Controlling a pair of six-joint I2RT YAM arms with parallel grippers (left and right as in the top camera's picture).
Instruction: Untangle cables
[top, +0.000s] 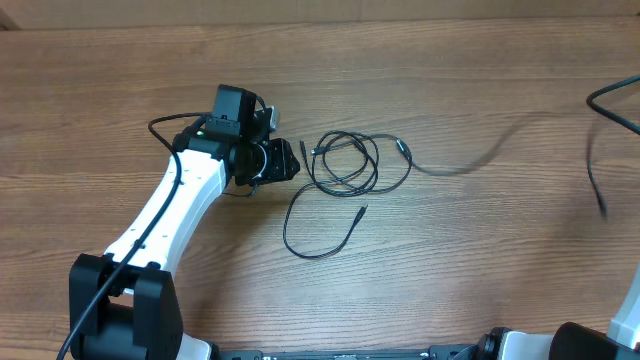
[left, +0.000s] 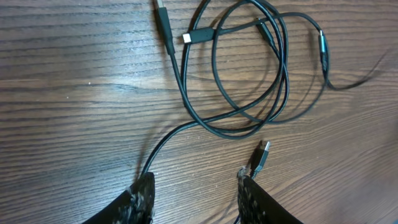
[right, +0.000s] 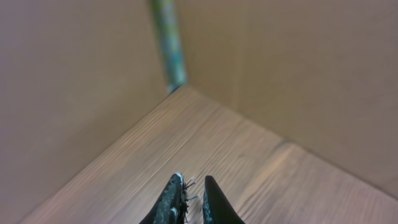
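Thin black cables (top: 345, 165) lie looped together on the wooden table, with plug ends showing in the left wrist view (left: 249, 81). My left gripper (top: 288, 160) is open just left of the loops. In its wrist view (left: 196, 199) one strand runs under the left finger and a USB plug (left: 263, 153) lies by the right fingertip. One cable (top: 470, 165) rises blurred off the table toward the right. My right gripper (right: 194, 186) is out of the overhead view, held high, its fingers almost together. No strand shows between them.
The wooden table (top: 450, 280) has brown walls around it, seen in the right wrist view (right: 280, 68). A black cord (top: 595, 150) hangs at the overhead view's right edge. The right arm's base (top: 625, 325) is at the bottom right.
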